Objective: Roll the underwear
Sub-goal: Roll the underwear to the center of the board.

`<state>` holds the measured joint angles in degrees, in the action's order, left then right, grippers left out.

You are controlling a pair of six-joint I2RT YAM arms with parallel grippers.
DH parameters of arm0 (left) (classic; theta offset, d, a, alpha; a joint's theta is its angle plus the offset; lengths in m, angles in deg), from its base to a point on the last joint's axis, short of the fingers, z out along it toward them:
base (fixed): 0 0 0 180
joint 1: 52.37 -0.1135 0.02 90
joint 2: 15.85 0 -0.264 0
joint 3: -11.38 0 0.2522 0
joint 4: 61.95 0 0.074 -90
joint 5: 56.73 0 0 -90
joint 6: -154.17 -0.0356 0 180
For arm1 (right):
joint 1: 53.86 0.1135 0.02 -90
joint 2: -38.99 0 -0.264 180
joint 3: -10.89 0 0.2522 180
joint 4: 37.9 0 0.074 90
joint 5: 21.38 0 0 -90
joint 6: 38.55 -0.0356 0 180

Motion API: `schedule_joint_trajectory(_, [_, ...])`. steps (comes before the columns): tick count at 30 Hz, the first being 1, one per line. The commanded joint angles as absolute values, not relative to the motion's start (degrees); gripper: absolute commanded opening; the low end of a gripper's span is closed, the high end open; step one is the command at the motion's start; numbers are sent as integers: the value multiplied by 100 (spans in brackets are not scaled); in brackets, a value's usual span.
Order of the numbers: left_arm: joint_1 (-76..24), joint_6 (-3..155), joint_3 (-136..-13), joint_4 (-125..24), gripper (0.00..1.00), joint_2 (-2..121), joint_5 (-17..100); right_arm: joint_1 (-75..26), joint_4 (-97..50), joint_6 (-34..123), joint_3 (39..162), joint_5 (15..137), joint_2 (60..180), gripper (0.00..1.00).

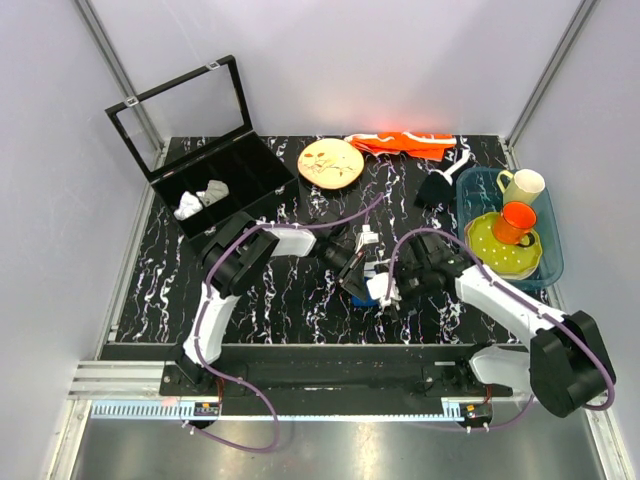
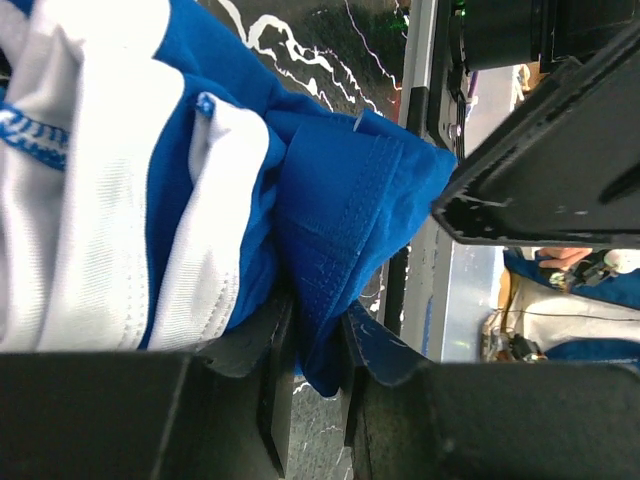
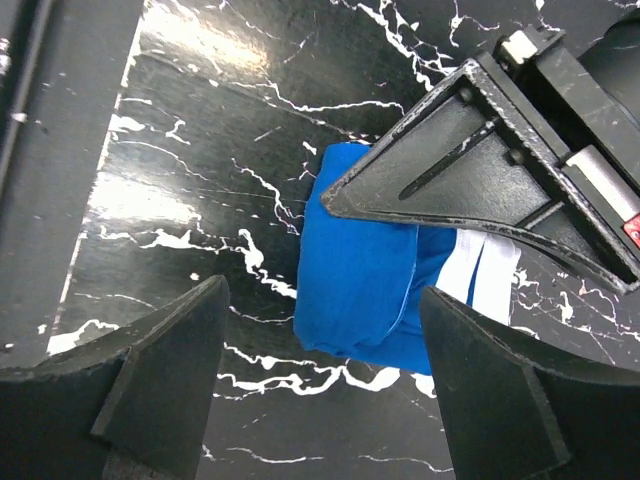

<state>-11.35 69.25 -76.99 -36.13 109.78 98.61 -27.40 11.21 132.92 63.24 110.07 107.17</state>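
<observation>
The underwear (image 1: 361, 296), royal blue with white trim, is bunched into a small bundle on the black marble table, between the two grippers. My left gripper (image 2: 315, 350) is shut on a fold of the blue fabric (image 2: 340, 220); in the top view this gripper (image 1: 352, 270) sits just behind the bundle. My right gripper (image 3: 322, 292) is open and hovers over the bundle (image 3: 365, 285), its fingers wide apart on either side and not touching it. The left gripper's black finger (image 3: 470, 190) covers the bundle's far part in the right wrist view. The right gripper (image 1: 390, 290) is at the bundle's right in the top view.
A black compartment box (image 1: 230, 190) with its lid open holds small white cloth pieces (image 1: 200, 198) at the back left. A tan plate (image 1: 331, 163) and an orange cloth (image 1: 405, 143) lie at the back. A blue bin (image 1: 550, 250) with cups and a yellow plate stands at the right.
</observation>
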Motion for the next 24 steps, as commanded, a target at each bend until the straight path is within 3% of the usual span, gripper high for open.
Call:
schedule_joint_trajectory(1, [-1106,6813,-7735,-2920,23,11511,8890,-2477,417,13416,6131,10326,10947,84])
schedule_joint_trajectory(3, [-1106,6830,-7752,-2920,24,11502,8829,-2398,372,13389,6121,10159,11183,81])
schedule_joint_trajectory(8, [-1185,7444,-7437,-3779,28,11065,8521,-2310,504,13223,6261,9789,11773,56])
schedule_joint_trajectory(10, [-1264,7873,-6998,-4698,33,10774,8346,-2301,635,13012,6401,9728,11975,46])
schedule_joint_trajectory(11, [-1325,7998,-6805,-5087,36,10312,8232,-2310,688,12915,6463,9666,12115,35])
schedule_joint_trajectory(13, [-1404,8263,-6059,-6256,48,9774,7812,-2310,855,12695,6639,9622,12248,27])
schedule_joint_trajectory(16, [-1466,8080,-5048,-7347,67,8675,7074,-2441,1188,12432,6919,9911,12450,24])
schedule_joint_trajectory(22, [-1431,7236,-3239,-9254,78,7119,6604,-3118,2269,12080,7789,11010,13179,22])
schedule_joint_trajectory(24, [-1168,6519,-2876,-9650,87,6863,6465,-3311,2602,11975,7992,11221,13573,22])
